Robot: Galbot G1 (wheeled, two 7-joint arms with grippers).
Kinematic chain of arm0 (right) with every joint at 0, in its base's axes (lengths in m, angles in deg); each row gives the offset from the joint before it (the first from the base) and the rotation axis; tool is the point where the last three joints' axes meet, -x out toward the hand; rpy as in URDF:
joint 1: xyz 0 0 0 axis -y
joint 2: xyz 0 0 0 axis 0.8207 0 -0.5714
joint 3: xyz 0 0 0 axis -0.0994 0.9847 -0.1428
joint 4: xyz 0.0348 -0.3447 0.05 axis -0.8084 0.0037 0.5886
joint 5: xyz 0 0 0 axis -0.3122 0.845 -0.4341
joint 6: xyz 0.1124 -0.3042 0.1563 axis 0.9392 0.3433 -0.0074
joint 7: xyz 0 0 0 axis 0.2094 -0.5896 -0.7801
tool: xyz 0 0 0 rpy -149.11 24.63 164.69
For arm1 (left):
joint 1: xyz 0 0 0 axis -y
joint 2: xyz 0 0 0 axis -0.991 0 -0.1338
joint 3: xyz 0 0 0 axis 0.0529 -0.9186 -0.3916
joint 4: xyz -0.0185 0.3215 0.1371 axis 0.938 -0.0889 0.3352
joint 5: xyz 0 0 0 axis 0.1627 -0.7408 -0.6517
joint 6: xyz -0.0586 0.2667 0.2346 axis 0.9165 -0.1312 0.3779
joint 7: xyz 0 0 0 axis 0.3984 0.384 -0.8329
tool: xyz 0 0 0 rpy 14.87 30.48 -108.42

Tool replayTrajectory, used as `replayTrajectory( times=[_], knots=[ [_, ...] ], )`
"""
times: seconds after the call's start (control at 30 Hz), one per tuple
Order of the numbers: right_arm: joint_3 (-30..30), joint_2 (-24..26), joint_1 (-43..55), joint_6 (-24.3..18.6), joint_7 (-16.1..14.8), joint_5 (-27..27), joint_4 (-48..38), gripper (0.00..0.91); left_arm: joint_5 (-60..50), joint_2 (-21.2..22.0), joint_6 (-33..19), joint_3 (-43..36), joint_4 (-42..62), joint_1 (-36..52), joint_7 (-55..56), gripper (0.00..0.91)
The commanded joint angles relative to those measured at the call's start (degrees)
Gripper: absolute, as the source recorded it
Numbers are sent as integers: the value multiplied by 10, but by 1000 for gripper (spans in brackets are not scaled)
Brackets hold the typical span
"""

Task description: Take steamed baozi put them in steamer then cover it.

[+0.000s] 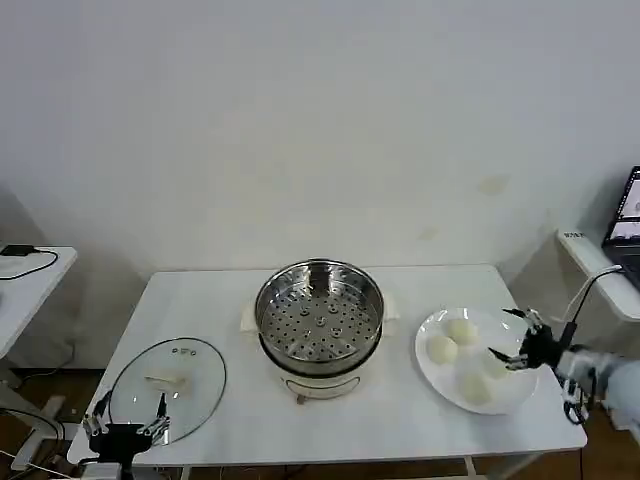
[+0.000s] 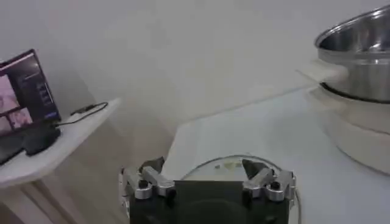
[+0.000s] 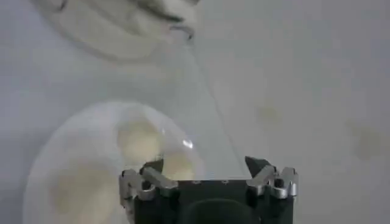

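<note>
Several pale steamed baozi [image 1: 442, 349] lie on a white plate [image 1: 432, 374] at the table's right. My right gripper [image 1: 508, 335] hovers open over the plate's right edge, its fingers around nothing. In the right wrist view the right gripper [image 3: 204, 165] is still well above the baozi [image 3: 139, 139] on the plate [image 3: 58, 143]. The steamer [image 1: 320, 315] stands open in the middle, its perforated tray bare. The cover [image 1: 168, 388] lies flat at the left. My left gripper [image 1: 128, 408] rests open at the cover's near edge. The left wrist view shows the left gripper [image 2: 203, 169], the cover [image 2: 231, 164] and the steamer [image 2: 359, 55].
The white table [image 1: 400, 290] has bare room between the steamer and the plate. A side table with a cable [image 1: 25, 265] stands at the far left. A shelf with a laptop [image 1: 625, 225] stands at the far right.
</note>
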Motion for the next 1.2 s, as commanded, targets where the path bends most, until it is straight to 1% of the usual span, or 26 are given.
replayTrajectory(
  times=[0.03, 0.13, 0.17, 0.27, 0.3, 0.37, 0.63, 0.8, 0.93, 1.2],
  knots=[
    [510, 66, 554, -56, -173, 64, -245, 907, -9, 1, 13, 5, -4, 8, -7, 907],
    [580, 38, 599, -57, -189, 53, -276, 907, -7, 2, 23, 7, -5, 18, -7, 907],
    [605, 20, 621, -57, -204, 43, -292, 907, -5, 2, 29, 10, -5, 21, -7, 907],
    [629, -10, 635, -60, -220, 50, -325, 907, -6, 2, 34, 11, -5, 28, -10, 907],
    [642, -29, 641, -62, -224, 50, -340, 907, -7, 2, 35, 11, -5, 30, -11, 907],
    [658, -50, 645, -60, -226, 41, -361, 907, -10, 1, 38, 9, -7, 34, -13, 907],
    [661, -131, 623, -64, -224, 54, -433, 907, -13, -2, 46, 12, -9, 45, -23, 907],
    [659, -156, 618, -62, -215, 62, -457, 907, -17, -2, 46, 13, -4, 44, -27, 907],
    [649, -165, 612, -61, -210, 77, -467, 907, -17, -1, 45, 16, -3, 43, -27, 907],
    [646, -171, 602, -57, -198, 80, -477, 907, -19, 1, 44, 17, -3, 38, -28, 907]
  ],
)
